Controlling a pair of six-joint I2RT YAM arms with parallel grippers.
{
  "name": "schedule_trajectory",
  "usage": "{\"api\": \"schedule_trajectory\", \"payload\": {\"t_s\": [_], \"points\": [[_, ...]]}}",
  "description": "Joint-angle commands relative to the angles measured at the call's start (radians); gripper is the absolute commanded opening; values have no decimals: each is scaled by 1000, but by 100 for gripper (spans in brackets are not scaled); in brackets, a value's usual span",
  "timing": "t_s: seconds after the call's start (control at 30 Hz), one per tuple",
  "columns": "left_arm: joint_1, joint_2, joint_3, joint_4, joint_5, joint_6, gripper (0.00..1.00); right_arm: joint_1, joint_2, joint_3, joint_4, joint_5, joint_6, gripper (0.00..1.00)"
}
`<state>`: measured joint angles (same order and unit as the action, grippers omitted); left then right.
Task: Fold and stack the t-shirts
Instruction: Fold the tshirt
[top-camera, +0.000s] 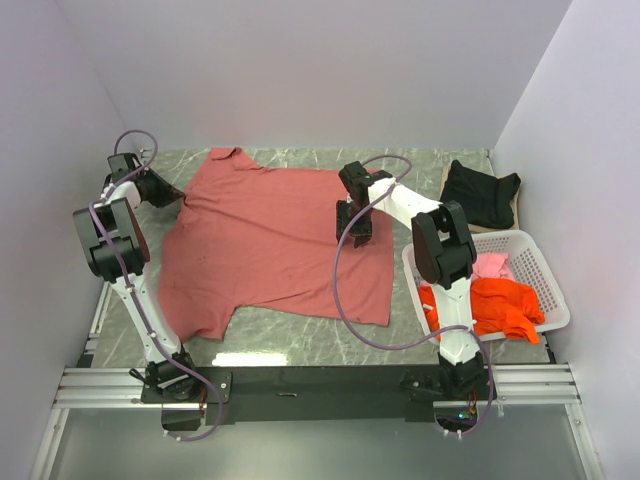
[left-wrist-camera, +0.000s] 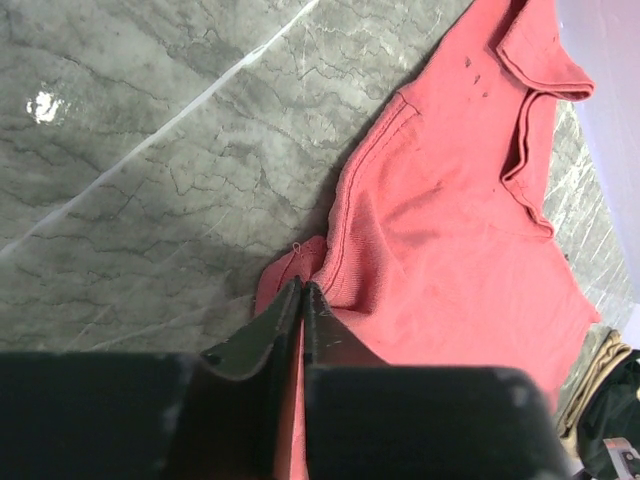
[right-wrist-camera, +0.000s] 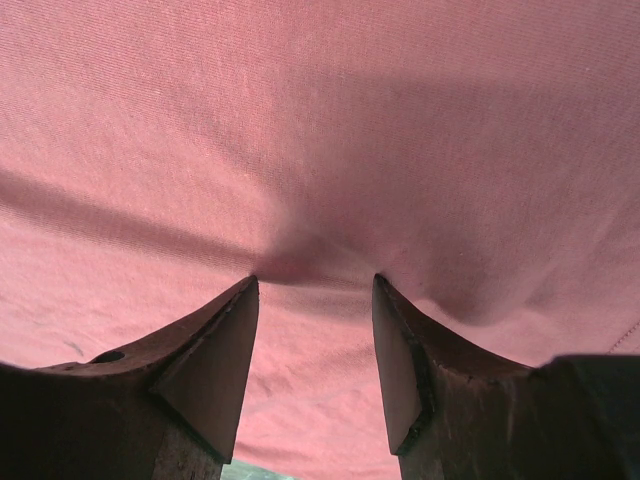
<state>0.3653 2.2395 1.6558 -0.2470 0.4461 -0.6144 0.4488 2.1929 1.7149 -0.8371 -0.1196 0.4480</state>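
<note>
Closest to the lens, the left gripper (left-wrist-camera: 302, 292) is pressing its jaws almost together and pinching the collar edge of the brick-red t-shirt (top-camera: 270, 250), with a strip of red cloth showing in the thin gap between the black fingers (left-wrist-camera: 262, 335). That collar is lying at the far left of the grey marble table (top-camera: 300, 341). The rest of the shirt is spreading flat across the middle of the table, collar toward the left wall and hem toward the right.

Over the shirt's right side, the right gripper (right-wrist-camera: 314, 285) is holding its jaws spread apart. Both tips are touching the red cloth, which is puckering slightly between them.

At the right edge of the table, the white basket (top-camera: 546, 276) is sitting just beside the red shirt's lower right corner. Inside it, the orange t-shirt (top-camera: 500, 305) and the pink t-shirt (top-camera: 490, 266) are lying crumpled, the pink one farther back. Behind the basket, in the far right corner, the black t-shirt (top-camera: 480, 192) is lying apart from the red one.
</note>
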Motion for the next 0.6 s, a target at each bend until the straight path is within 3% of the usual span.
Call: {"api": "schedule_trajectory", "payload": {"t_s": [0.0,0.2,0.57], "points": [[6,-15,15,17,-9,8,6,-12,47,-6,-45,40,-15,57],[17,-31,12,2,-21,10,0,-25,51,-12,-48,38,-14,57],[73,-69,-5,0,6,1,0,-35,67,-20,-54,34,-14,57]]}}
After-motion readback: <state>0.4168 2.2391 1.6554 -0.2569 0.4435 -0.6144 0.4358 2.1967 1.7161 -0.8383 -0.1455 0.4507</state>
